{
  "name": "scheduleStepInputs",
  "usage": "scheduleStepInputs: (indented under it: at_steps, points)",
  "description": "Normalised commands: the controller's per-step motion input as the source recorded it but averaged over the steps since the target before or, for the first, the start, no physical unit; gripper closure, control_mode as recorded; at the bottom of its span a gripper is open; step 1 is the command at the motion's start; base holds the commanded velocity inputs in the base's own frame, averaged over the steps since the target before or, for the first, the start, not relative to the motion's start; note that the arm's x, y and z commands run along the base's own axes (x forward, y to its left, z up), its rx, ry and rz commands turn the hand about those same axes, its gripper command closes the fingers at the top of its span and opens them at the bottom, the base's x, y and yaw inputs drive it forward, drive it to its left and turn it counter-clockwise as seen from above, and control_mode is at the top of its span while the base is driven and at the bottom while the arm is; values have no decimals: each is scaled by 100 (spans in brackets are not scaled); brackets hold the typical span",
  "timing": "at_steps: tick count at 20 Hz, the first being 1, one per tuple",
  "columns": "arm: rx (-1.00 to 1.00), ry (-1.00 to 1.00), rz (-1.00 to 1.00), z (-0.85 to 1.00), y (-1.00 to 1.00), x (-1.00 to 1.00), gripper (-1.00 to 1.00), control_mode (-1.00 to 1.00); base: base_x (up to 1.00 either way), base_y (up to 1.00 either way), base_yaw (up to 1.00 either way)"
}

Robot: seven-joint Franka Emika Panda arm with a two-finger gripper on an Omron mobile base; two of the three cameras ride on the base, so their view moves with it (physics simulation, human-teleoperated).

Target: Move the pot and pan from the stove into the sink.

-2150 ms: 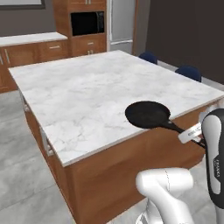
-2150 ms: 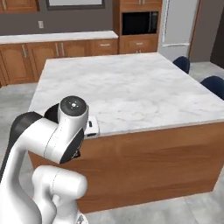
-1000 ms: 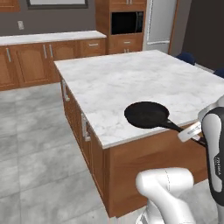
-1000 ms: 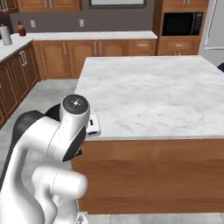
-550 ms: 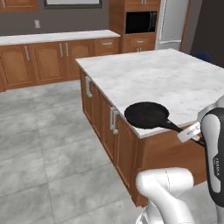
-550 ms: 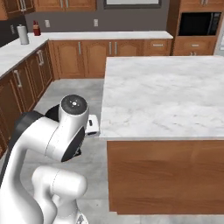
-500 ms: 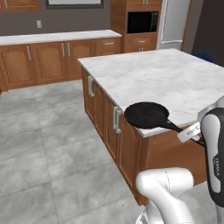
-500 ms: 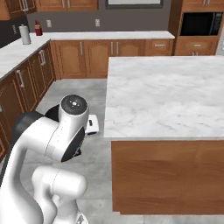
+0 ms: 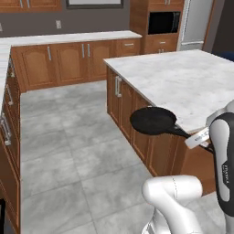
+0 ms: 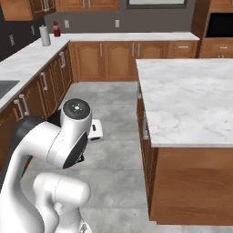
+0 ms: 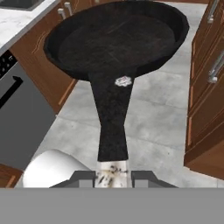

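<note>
The pan [image 11: 116, 39], shallow, round and black, is held in the air by its long straight handle [image 11: 113, 127]. My gripper [image 11: 113, 175] is shut on the end of that handle. In the left base view the pan [image 9: 153, 121] hangs beside the island's corner, over the floor, with the gripper [image 9: 201, 138] at its right. A dark recessed basin, the sink [image 10: 5, 87], sits in the left counter, and its corner [image 11: 17, 3] also shows at the top left of the hand view. The pot and the stove are out of view.
A marble-topped island [image 10: 191, 100] with wooden sides stands to my right. Wooden cabinets and a white counter [image 10: 27, 59] line the left and back walls, with a grey tiled floor [image 9: 68, 151] between. Below the left counter is a dark grey appliance front [image 11: 17, 118].
The whole scene has slid right in both base views, so the camera has moved: the island sits further right and the left counter and sink have come into view. The pan stays held as before.
</note>
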Motion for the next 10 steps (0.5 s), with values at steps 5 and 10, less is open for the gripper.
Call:
scheduleStepInputs:
  at_steps: [5,10]
  points:
    - [0,0,0,0,0,0,100,100,-2,47,2]
    - [0,0,0,0,0,0,100,100,-1,0,0]
